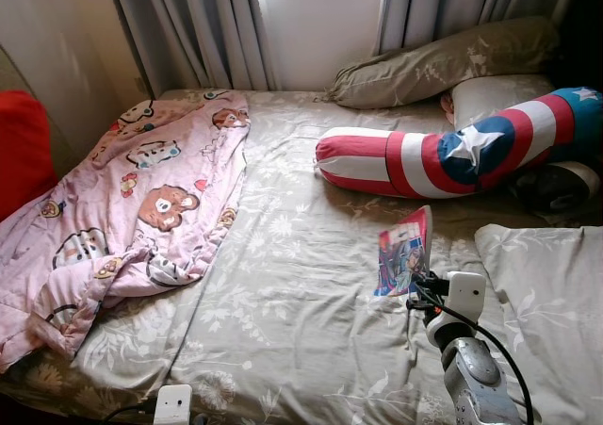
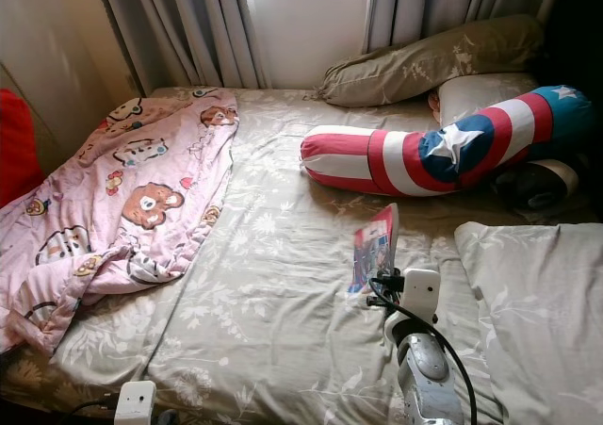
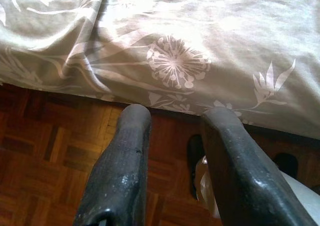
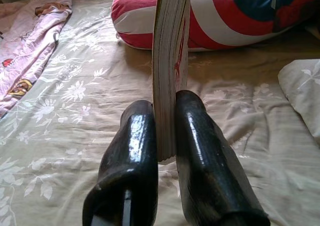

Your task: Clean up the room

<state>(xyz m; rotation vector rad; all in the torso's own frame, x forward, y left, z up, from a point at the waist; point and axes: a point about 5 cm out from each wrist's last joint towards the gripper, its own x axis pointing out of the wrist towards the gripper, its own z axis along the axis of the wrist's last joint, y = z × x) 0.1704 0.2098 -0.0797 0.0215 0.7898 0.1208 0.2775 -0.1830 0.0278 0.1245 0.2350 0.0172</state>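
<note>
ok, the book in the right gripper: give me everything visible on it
The book is a thin paperback with a colourful illustrated cover in red and blue, and cream page edges facing the wrist camera. It is held upright on edge, lifted above the floral bedsheet, with the right gripper shut on its lower end, one jaw on each cover. In the head views it tilts slightly, in front of the red, white and blue star bolster, without touching it. The cover art is too small to read.

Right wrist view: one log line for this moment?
right gripper: shut on thin colourful book, upright | over floral bedsheet | left gripper: open, idle
</note>
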